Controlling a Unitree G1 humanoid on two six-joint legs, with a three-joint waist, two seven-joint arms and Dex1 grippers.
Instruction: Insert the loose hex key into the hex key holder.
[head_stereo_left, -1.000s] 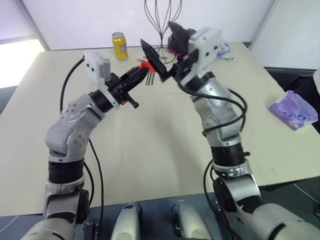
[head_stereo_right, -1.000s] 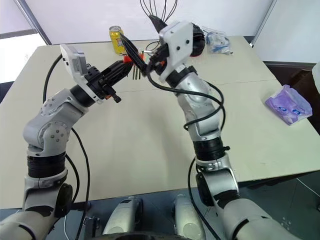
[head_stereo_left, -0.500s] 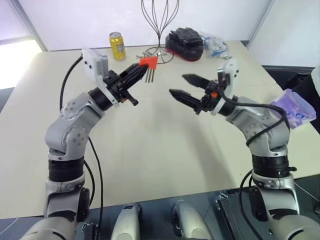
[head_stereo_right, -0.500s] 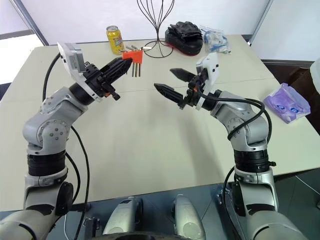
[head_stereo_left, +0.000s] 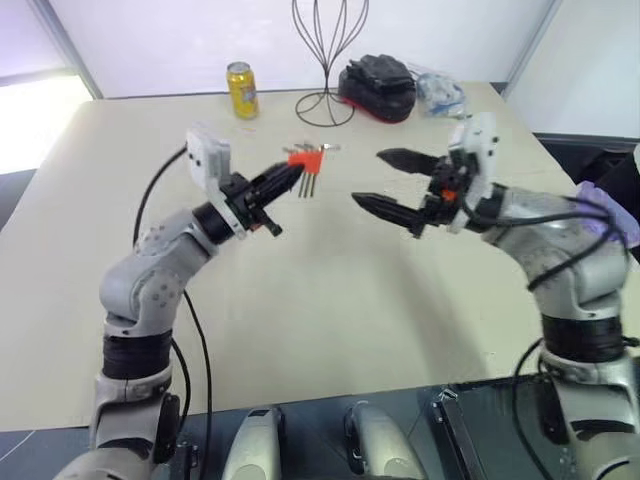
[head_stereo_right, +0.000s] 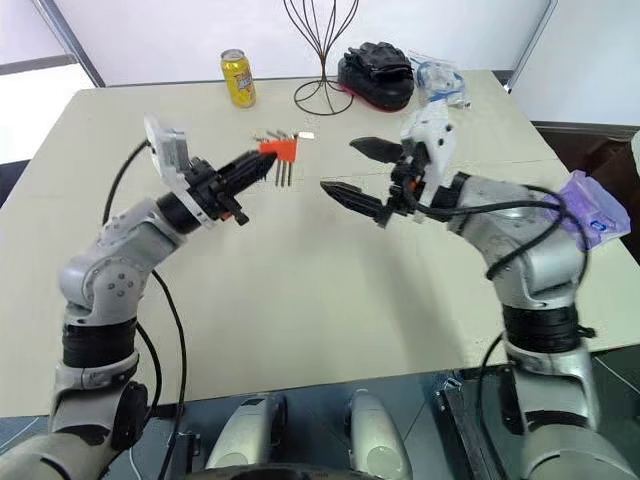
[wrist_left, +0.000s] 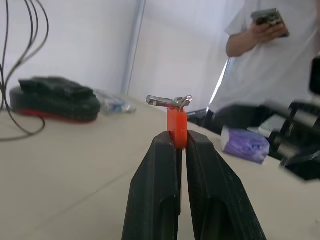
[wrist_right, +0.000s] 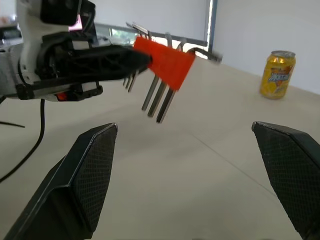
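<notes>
My left gripper (head_stereo_left: 290, 173) is shut on the red-orange hex key holder (head_stereo_left: 308, 158) and holds it above the table. Several grey keys hang down from the block (head_stereo_right: 283, 172). The left wrist view has both black fingers (wrist_left: 157, 185) clamped on the holder (wrist_left: 176, 125), with bent key ends on top of it. My right gripper (head_stereo_left: 368, 177) stands open to the right of the holder, apart from it and pointing at it, with nothing between its fingers (wrist_right: 90, 170). Across that gap the holder (wrist_right: 167, 62) is in plain sight. The loose hex key is in the holder.
At the table's far edge stand a yellow can (head_stereo_left: 240, 90), a black wire stand (head_stereo_left: 328, 50), a black bundle on a red base (head_stereo_left: 378, 85) and a clear bag (head_stereo_left: 440, 92). A purple pack (head_stereo_right: 590, 210) lies at the right edge. A person (wrist_left: 255, 50) stands beyond the table.
My right gripper has swung away from the holder, to the right and downward, and stays open. My left gripper has sunk a little with the holder still in it.
</notes>
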